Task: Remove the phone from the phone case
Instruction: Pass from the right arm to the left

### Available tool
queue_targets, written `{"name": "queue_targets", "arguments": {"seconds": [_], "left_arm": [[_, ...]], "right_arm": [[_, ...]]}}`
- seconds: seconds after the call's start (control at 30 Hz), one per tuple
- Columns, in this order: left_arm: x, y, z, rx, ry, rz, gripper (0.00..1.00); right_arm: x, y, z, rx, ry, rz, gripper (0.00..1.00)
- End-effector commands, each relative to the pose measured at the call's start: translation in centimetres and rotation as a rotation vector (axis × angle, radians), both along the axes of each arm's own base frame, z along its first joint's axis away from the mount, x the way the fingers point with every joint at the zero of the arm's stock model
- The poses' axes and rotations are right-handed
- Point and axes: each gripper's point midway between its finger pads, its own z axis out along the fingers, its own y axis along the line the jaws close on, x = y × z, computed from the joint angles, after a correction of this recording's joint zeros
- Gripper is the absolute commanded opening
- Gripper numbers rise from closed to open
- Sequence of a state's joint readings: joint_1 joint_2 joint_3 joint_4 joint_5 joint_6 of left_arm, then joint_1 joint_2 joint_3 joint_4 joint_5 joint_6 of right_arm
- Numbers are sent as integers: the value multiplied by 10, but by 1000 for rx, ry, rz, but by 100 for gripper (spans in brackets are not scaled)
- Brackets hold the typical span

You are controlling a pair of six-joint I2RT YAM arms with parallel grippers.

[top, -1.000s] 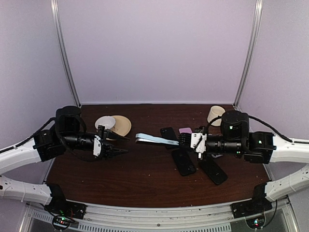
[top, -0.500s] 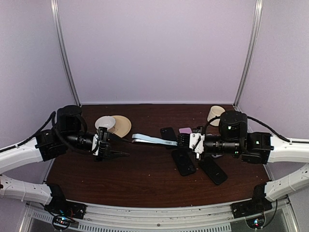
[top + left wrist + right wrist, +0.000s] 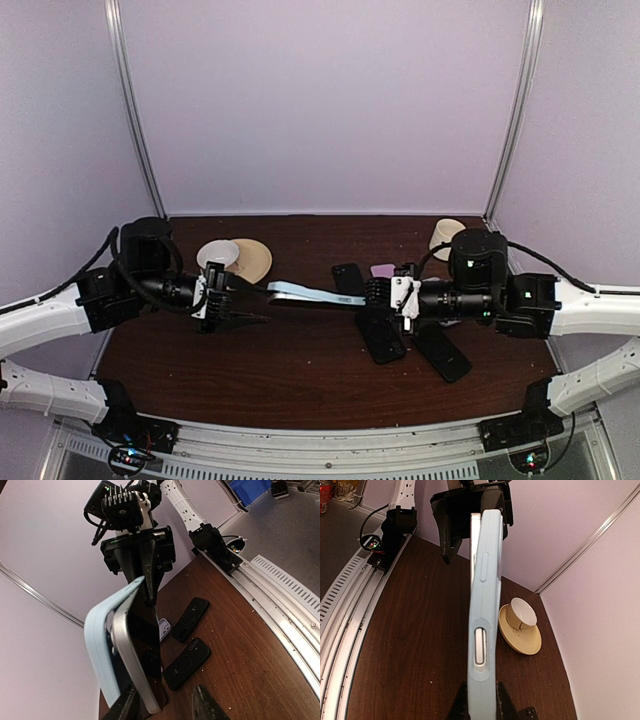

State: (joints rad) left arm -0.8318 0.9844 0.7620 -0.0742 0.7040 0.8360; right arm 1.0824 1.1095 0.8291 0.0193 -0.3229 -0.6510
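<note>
My right gripper [image 3: 372, 292] is shut on one end of the light-blue phone case [image 3: 305, 293], holding it edge-up above the table. In the right wrist view the case [image 3: 485, 595] runs away from my right gripper [image 3: 480, 696], and the phone's silver side button [image 3: 480, 646] shows through a cutout. At the far end, the phone [image 3: 145, 630] has lifted out of the case [image 3: 97, 645] at one corner. My left gripper [image 3: 165, 692] is open around that end. One finger lies against the case and phone, the other stands apart.
A white cup [image 3: 218, 252] lies on a tan saucer [image 3: 252, 260] at the back left. Another cup [image 3: 446, 237] stands at the back right. Black phone cases [image 3: 380, 335] [image 3: 442, 352] [image 3: 348, 275] and a pink one [image 3: 383, 270] lie under and beside the right arm.
My right gripper has carried the cased phone leftward, and its free end has come in between the left gripper's fingers. The left gripper has turned slightly.
</note>
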Motion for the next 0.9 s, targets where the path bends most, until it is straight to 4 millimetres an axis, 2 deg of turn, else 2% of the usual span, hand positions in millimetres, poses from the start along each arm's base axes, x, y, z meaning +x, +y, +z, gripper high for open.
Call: {"name": "queue_targets", "arguments": {"seconds": [0.0, 0.2, 0.5, 0.67, 0.77, 0.8, 0.87], "left_arm": [[1, -4, 5, -23, 5, -15, 39], [1, -5, 3, -20, 11, -19, 35], [3, -5, 3, -19, 10, -6, 17], [5, -5, 5, -21, 5, 3, 0], [6, -4, 4, -20, 1, 12, 0], [6, -4, 5, -22, -2, 13, 0], [7, -4, 5, -21, -2, 17, 0]], "right_arm": [[-10, 12, 45, 146, -42, 64, 0], [-10, 20, 48, 152, -50, 77, 0], [-14, 30, 47, 159, -40, 110, 0], [-17, 33, 45, 156, -29, 120, 0], [-17, 33, 42, 147, -18, 118, 0], [-16, 33, 40, 142, -11, 108, 1], [-13, 31, 36, 130, 8, 87, 21]]}}
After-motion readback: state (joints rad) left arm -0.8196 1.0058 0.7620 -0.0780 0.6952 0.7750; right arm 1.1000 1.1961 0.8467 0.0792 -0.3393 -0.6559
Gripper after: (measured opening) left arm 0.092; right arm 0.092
